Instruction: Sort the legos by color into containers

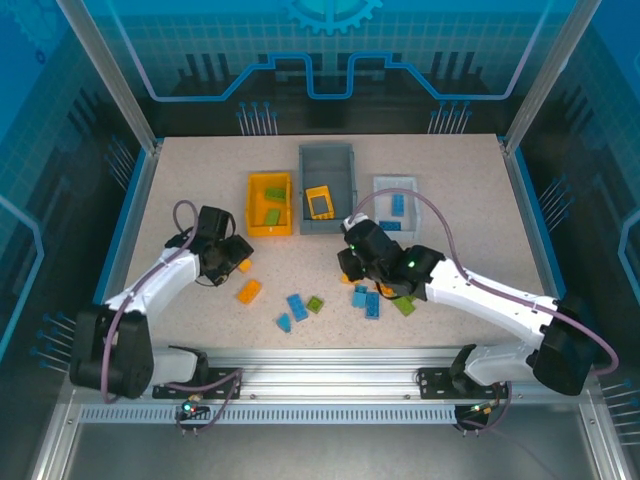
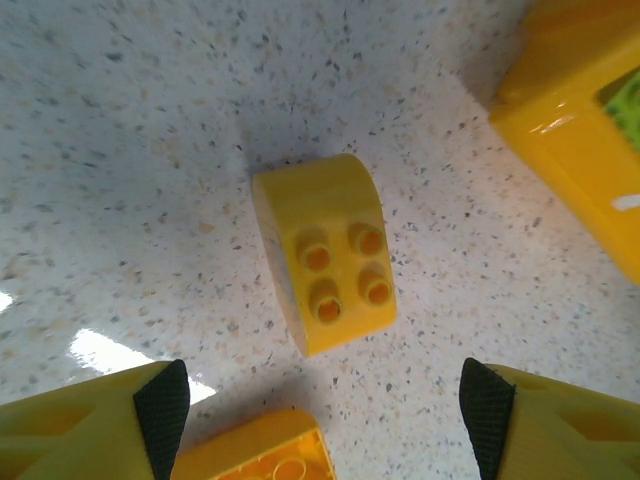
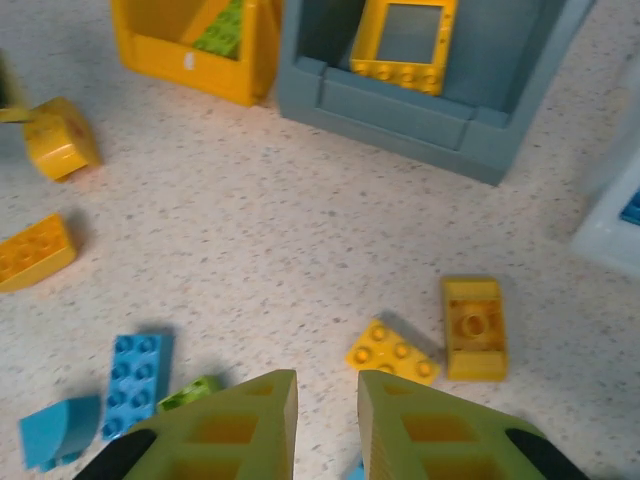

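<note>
My left gripper (image 1: 238, 258) (image 2: 323, 410) is open above the table. A rounded orange brick (image 2: 325, 250) with four studs lies just ahead of its fingers, and an orange brick (image 2: 260, 455) lies between them at the near edge. My right gripper (image 1: 350, 262) (image 3: 325, 385) hovers with a narrow gap and nothing between its fingers. Two orange bricks (image 3: 392, 352) (image 3: 473, 327) lie just ahead of it. The yellow bin (image 1: 255, 215) holds two green legos (image 1: 272, 216). The grey bin (image 1: 327, 160) holds the orange frame (image 1: 319, 202). The white bin (image 1: 396, 183) holds blue legos.
Loose legos lie between the arms: an orange brick (image 1: 249, 291), blue bricks (image 1: 297, 306) (image 1: 284, 322), a green one (image 1: 315, 304), and blue (image 1: 365, 300) and green (image 1: 404, 305) pieces beside the right arm. The yellow bin's wall (image 2: 590, 120) stands close on the left gripper's right.
</note>
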